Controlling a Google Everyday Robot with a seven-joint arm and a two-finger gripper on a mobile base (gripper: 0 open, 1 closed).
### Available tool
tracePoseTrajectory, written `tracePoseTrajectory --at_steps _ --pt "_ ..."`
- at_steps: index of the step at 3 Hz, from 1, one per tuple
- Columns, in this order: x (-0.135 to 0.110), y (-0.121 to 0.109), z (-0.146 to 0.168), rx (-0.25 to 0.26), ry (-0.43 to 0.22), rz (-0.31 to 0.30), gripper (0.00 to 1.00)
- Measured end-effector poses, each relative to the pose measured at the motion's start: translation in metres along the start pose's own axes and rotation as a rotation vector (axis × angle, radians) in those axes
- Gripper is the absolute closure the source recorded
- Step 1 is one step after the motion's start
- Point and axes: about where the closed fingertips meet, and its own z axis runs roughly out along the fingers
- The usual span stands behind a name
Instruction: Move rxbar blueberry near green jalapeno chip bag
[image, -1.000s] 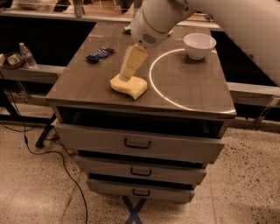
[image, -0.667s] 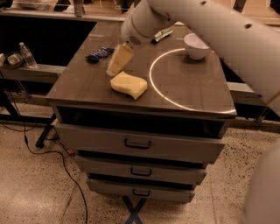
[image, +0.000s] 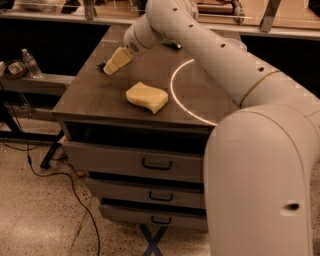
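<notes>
My gripper (image: 115, 62) hangs low over the far left part of the table top (image: 90, 97). It covers the spot where the rxbar blueberry lies. Only a dark sliver of the rxbar blueberry (image: 102, 64) shows at the gripper's left side. The green jalapeno chip bag is hidden behind my arm (image: 210, 55), which crosses the far right of the table. Nothing is seen held in the gripper.
A yellow wavy sponge (image: 146, 97) lies mid-table, in front of and to the right of the gripper. A bright ring of light (image: 172, 87) marks the table's right half. Drawers (image: 156, 164) sit below. A water bottle (image: 31, 62) stands on a shelf at left.
The gripper has moved from above the sponge to the far left, down over the rxbar blueberry. The arm now fills the right side.
</notes>
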Motion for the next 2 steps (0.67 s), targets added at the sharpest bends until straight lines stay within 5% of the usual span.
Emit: tracePoseTrajectory --at_steps 2 --pt "0.007 -0.018 0.049 0.027 0.003 0.122 0.00"
